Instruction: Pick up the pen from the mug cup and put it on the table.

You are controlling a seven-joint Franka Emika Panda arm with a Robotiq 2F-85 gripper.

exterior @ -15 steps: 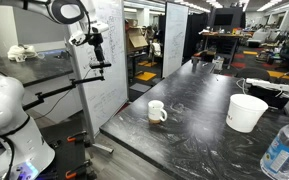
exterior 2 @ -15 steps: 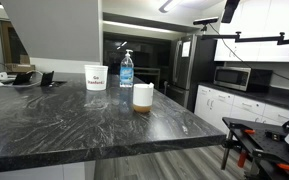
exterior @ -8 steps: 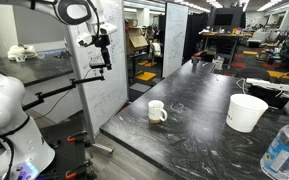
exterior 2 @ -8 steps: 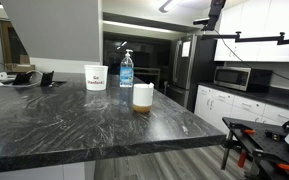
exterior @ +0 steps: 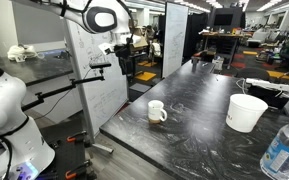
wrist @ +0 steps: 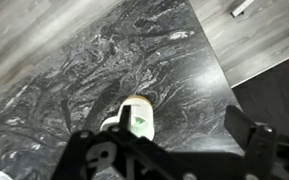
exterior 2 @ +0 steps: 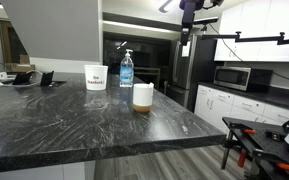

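The small white mug cup (exterior: 157,111) stands on the black marbled table (exterior: 199,130) near its corner; it also shows in an exterior view (exterior 2: 143,96) and from above in the wrist view (wrist: 136,118). I cannot make out the pen in any view; the mug's inside is only a pale greenish blur. My gripper (exterior: 124,46) hangs high in the air over the table, well above and to the side of the mug, also seen in an exterior view (exterior 2: 187,25). In the wrist view its dark fingers (wrist: 169,142) are spread wide with nothing between them.
A large white handleless tub (exterior: 247,112) and a clear plastic bottle (exterior: 281,150) stand on the table, also seen in an exterior view as tub (exterior 2: 96,77) and bottle (exterior 2: 126,70). A whiteboard (exterior: 94,60) and a camera stand sit off the table's end.
The arm has swung towards the table over the last second, carrying the gripper closer to the space above the mug. The mug, tub and bottle have not moved.
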